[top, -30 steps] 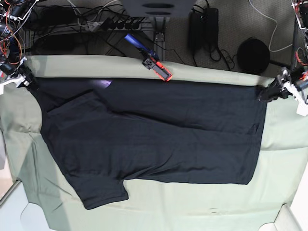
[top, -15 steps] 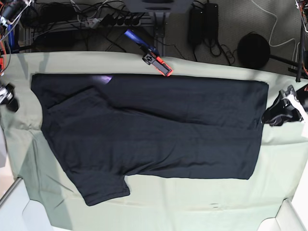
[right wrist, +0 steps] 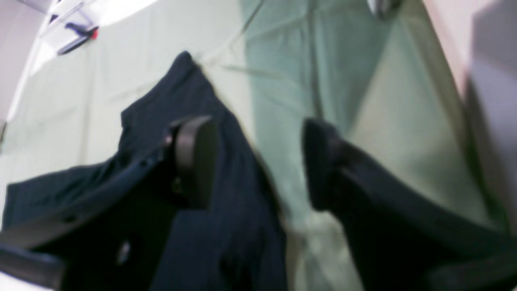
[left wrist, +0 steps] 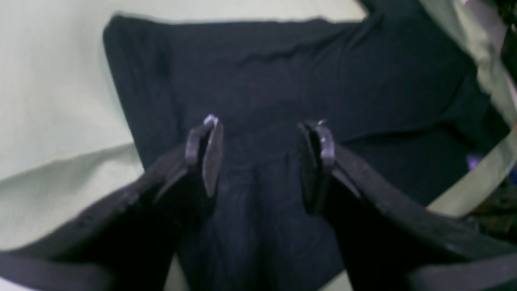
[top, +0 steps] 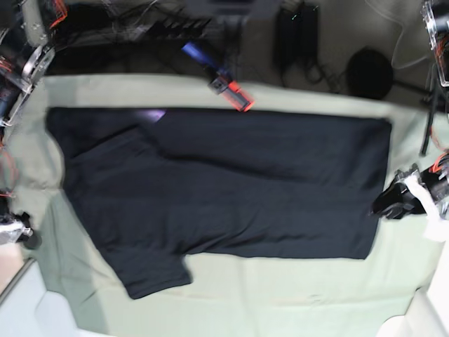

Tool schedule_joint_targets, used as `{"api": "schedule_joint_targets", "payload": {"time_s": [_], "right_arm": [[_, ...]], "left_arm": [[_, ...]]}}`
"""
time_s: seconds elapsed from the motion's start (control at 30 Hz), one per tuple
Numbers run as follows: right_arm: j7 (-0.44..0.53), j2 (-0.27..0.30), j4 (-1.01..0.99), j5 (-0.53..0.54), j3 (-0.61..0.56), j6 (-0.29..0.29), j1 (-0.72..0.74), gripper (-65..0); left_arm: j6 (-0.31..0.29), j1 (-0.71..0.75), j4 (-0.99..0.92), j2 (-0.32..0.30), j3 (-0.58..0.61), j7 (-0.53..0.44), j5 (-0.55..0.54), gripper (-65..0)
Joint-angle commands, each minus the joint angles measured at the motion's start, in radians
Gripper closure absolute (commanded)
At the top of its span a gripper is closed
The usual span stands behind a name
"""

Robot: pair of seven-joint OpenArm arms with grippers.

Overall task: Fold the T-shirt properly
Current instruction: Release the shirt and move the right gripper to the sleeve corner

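The green sheet [top: 280, 295] covers the bench edge to edge, and the T-shirt [top: 231, 189] lies flat across its middle, folded lengthwise, hem toward the bench's right edge, neck end toward the left. One sleeve [top: 151, 270] juts out toward the front edge on the left side. A purplish patch [top: 151, 114] shows at the shirt's back edge near the left corner.

The left gripper [top: 386, 205] sits at the bench's right edge, just beside the hem; in the wrist view the left gripper's jaws stand spread, black cloth visible between them, nothing pinched. The right gripper [right wrist: 254, 161] is spread too, one finger [right wrist: 194, 157] over the shirt's edge, the other over bare sheet, holding nothing. In the base view it is barely seen at the left edge.

Beyond the back edge lie a black disc [top: 370, 72] and an orange-and-blue tool [top: 228, 90].
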Motion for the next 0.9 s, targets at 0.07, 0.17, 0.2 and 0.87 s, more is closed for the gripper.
{"api": "schedule_joint_targets", "payload": {"time_s": [0.07,0.17,0.2,0.87], "right_arm": [[0.043,0.009,-0.108,-0.055,-0.098,0.068,0.098,-35.2],[0.054,-0.018,-0.215,-0.107,-0.164,0.067,0.149,-35.2],[0.063,-0.026,-0.246,-0.126,-0.175,0.064,0.158,-35.2],[0.108,-0.132,-0.368,-0.185,-0.221,0.068,0.164,-35.2]], "left_arm": [[-0.016,-0.018,0.013,-0.022,-0.005,-0.018,-0.017,-32.9],[-0.016,-0.018,0.013,-0.022,-0.005,-0.018,-0.018,-32.9],[-0.016,-0.018,0.013,-0.022,-0.005,-0.017,-0.017,-32.9],[-0.016,-0.018,-0.021,-0.022,-0.005,-0.055,0.088,-32.9]]}}
